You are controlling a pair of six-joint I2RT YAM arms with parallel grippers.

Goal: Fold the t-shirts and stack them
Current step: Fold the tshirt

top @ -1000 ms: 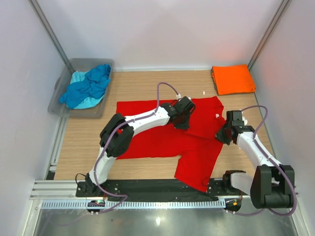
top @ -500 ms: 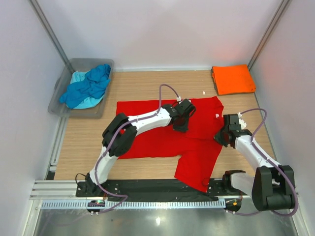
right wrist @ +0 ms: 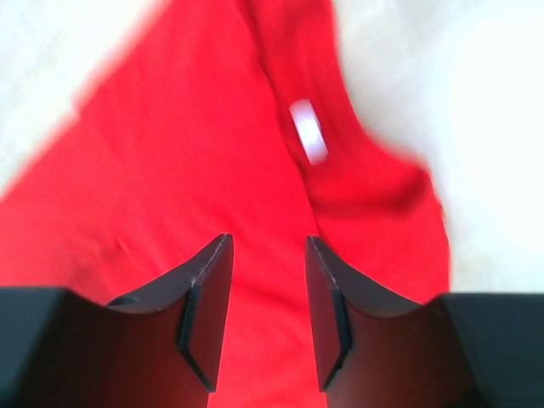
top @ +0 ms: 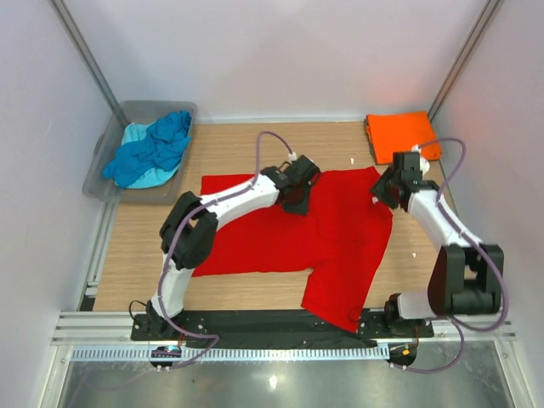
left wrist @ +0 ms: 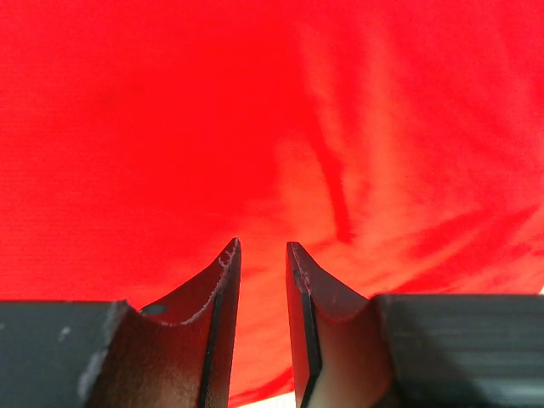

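T-shirt [top: 340,229], red, long axis left-right, neck end rightward, left claw [left wrist: 262,245] parted, right claw [right wrist: 268,239] parted.

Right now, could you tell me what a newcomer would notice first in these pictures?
The bright red t-shirt spread across the middle of the table, with the left claw and right claw open over its far part. Next, the folded orange t-shirt in the far right corner, and the grey tub far left, holding crumpled blue t-shirts.

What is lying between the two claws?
Only the red shirt, spread out between the left claw and the right claw; the top view shows it.
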